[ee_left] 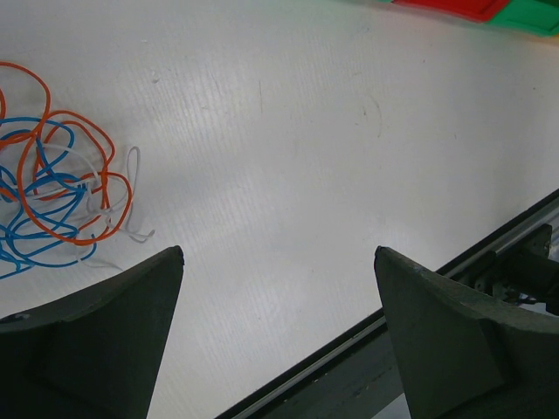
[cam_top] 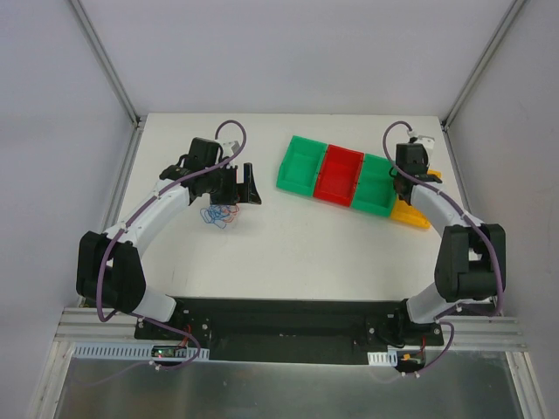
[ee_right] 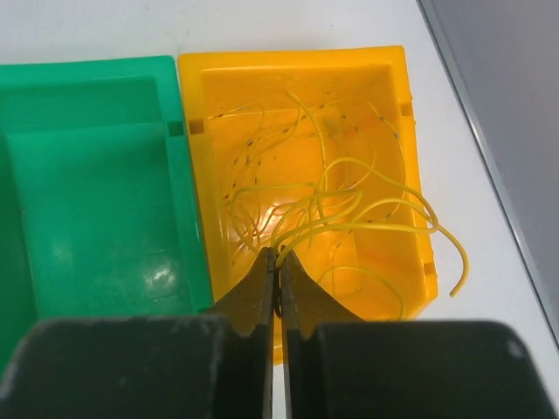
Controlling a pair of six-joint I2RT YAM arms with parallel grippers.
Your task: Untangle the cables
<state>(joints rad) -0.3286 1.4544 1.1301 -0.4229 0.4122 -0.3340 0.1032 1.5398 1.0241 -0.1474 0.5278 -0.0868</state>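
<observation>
On the white table (ee_left: 306,131), the tangle of thin blue, orange and white cables (ee_left: 52,188) lies left of the wide-open, empty left gripper (ee_left: 278,262) (outside its jaws), the shut right gripper (ee_right: 279,255) well apart.

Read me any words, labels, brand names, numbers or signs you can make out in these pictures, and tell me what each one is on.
No text can be read in any view.
Green bins, red bin, yellow bin, yellow cable: plain, no print or labels showing.
Circuit boards at the arm bases: any markings are too small to read.
</observation>
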